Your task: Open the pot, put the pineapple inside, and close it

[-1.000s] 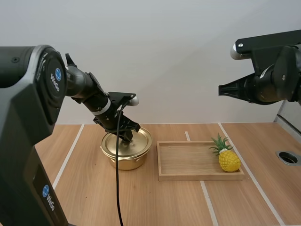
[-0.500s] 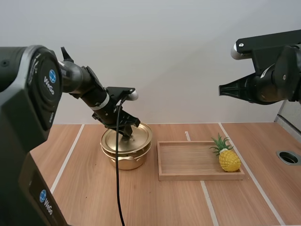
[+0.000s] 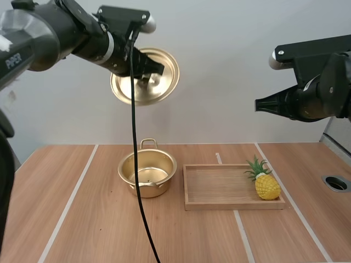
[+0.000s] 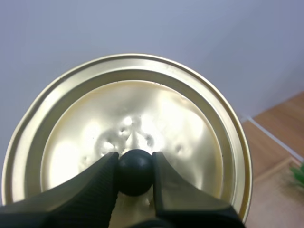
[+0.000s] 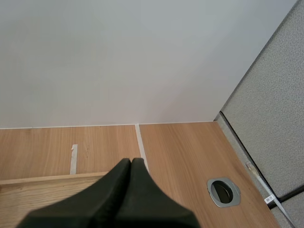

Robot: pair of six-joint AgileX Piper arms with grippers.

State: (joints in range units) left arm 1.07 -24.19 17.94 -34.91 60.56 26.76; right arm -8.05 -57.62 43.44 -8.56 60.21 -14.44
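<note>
Lid [image 3: 164, 90] high, clear of open pot [image 3: 156, 189], pinched in L gripper [image 4: 135, 161]; R gripper [image 5: 130, 162] pressed together

A shallow wooden tray [image 3: 233, 206] lies flat on the pale wood tabletop [image 3: 98, 219], long side running across. White tape lines [image 3: 78, 189] run front to back over the surface. Near the right edge sits a round metal-rimmed hole [image 3: 336, 183] — just beside a grey speckled panel [image 5: 270, 118]. Behind stands a plain white wall [image 3: 219, 82].
</note>
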